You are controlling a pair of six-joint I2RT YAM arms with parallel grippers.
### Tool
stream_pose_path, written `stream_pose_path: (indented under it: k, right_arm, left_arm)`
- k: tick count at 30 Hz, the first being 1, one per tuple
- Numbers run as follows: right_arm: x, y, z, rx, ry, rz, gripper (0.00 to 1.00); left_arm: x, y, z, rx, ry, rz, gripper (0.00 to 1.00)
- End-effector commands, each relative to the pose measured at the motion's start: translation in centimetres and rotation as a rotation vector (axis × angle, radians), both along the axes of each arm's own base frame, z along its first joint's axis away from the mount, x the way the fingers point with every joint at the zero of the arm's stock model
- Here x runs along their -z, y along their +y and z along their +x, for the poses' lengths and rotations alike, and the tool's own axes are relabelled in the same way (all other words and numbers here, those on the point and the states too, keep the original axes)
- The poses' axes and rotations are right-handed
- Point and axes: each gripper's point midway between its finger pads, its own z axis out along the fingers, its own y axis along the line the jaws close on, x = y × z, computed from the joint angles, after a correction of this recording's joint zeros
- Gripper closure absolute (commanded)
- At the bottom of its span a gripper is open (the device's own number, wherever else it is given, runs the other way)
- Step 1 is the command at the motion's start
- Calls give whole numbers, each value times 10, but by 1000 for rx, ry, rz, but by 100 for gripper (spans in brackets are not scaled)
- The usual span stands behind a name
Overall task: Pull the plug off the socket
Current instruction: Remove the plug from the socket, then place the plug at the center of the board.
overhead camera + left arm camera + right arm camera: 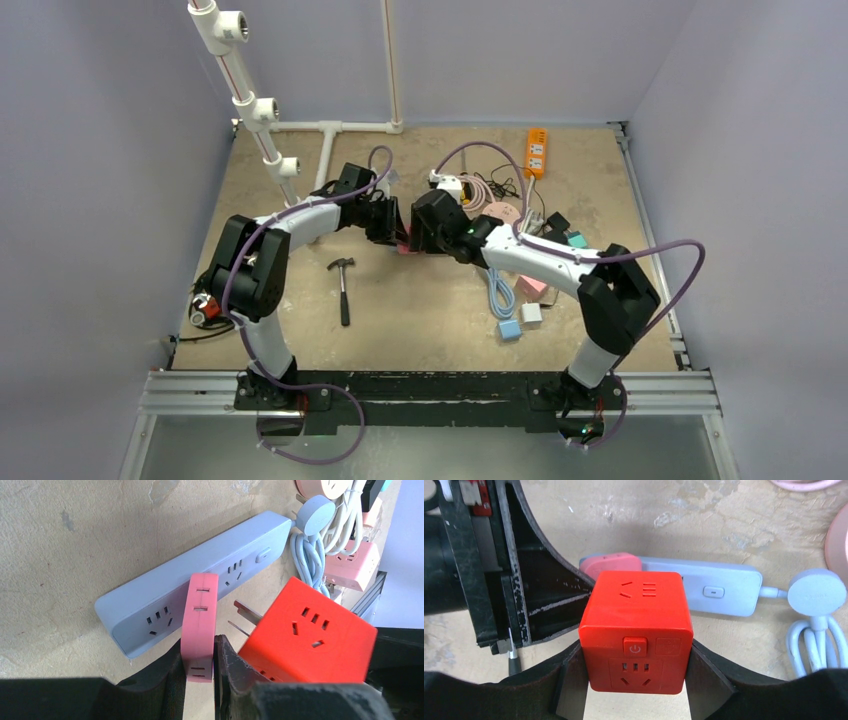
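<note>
A slim pink socket strip [200,615] is held up in the air, and my left gripper [199,652] is shut on its near end. The plug is a red cube adapter [636,625] with a power button and outlets on its faces; my right gripper [636,665] is shut on its two sides. Its metal prongs [246,611] show bare, a short gap away from the pink strip's side. In the top view both grippers [392,225] [420,235] meet at mid-table, and only a sliver of pink [403,247] shows below them.
A light blue power strip [200,575] lies flat just behind the pink one, its coiled cable [310,560] to the right. A hammer [343,285] lies front left. An orange strip [537,150], cables and small adapters [520,320] crowd the right. White pipes [260,110] stand back left.
</note>
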Motion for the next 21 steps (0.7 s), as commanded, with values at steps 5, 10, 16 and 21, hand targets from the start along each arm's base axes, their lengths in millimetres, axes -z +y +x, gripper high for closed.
stream_pose_path:
  k: [5,10,16,21]
  right_arm:
    - [-37,2,11,-21,-73,128,100]
    - [-57,-17,10,5,-118,127,100]
    - [-77,-85,19,120,-188,137,100]
    - [-80,-163,24,278,-269,217,100]
  left_arm:
    - [41,37,13,-104,-1,200,100]
    - [36,36,13,-101,-11,193,100]
    - [23,31,13,-97,-33,153,100]
    - [15,26,11,-91,-47,118,100]
